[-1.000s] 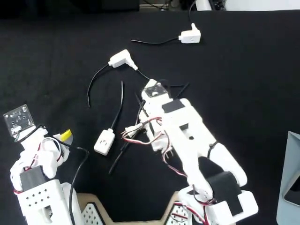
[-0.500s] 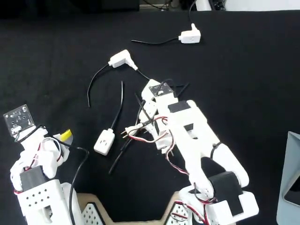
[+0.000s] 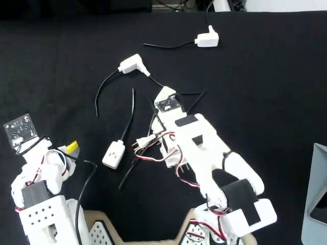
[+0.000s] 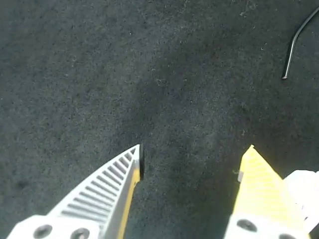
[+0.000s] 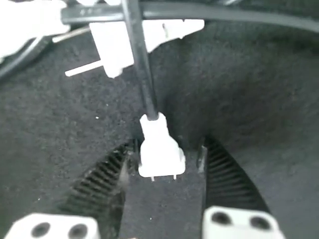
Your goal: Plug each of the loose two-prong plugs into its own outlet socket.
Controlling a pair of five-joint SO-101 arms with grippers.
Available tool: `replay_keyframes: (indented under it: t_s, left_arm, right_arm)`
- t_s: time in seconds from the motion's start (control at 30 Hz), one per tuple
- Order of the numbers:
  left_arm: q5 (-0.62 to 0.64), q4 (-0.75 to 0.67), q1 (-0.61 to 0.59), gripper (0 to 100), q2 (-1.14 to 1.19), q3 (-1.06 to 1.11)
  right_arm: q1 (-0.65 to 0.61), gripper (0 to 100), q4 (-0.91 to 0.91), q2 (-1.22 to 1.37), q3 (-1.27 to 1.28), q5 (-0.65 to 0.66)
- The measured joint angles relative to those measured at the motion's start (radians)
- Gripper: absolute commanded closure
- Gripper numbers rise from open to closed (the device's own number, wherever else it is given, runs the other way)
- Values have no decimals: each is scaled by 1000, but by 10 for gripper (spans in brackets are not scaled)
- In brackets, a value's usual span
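- Right wrist view: a small white two-prong plug (image 5: 160, 154) lies on the black counter (image 5: 259, 99) between the dark ribbed fingers (image 5: 102, 181) of the right gripper (image 5: 167, 147). Its prongs point toward the camera, and its black cord (image 5: 142, 74) runs away from the gripper.
- Those fingers stand spread to either side of the plug, close to it. A strip of counter shows between the plug and one finger, so they flank it rather than pinch it.
- Just beyond, a second white plug (image 5: 112, 50) lies crosswise with a thin prong sticking out sideways. The first plug's cord passes over it, and a thicker black cable (image 5: 224, 15) crosses farther off.
- High view: the right arm (image 3: 204, 148) lies out over the middle of the counter, above a tangle of black cords.
- A white outlet socket (image 3: 113, 154) lies near that arm on the side toward the left arm, its cord running away up the counter.
- An angled white plug (image 3: 132, 64) lies farther out, well apart from the socket. Another white block (image 3: 207, 39) on a cord lies near the far edge.
- The left arm (image 3: 41, 189) sits folded at the near corner, well apart from the plugs.
- The left gripper (image 4: 194, 149) hangs over bare counter with its fingers wide apart — one pale and ribbed (image 4: 114, 189), one yellow (image 4: 259, 189) — holding nothing. A loose cord end (image 4: 294, 50) lies off ahead.
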Motion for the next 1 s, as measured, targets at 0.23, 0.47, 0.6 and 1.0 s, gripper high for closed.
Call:
replay_keyframes:
  t_s: [0.23, 0.47, 0.6, 1.0]
  left_arm:
    - [0, 0, 0, 689, 0, 3]
    - [0, 0, 0, 689, 0, 3]
    - [0, 0, 0, 689, 0, 3]
    - [0, 0, 0, 689, 0, 3]
  right_arm:
    - [-3, 817, 180, 5, -121, 0]
    - [-49, 817, 242, -100, -155, 0]
    - [-121, 817, 219, -190, -69, -5]
    - [-80, 817, 35, -141, 38, -15]
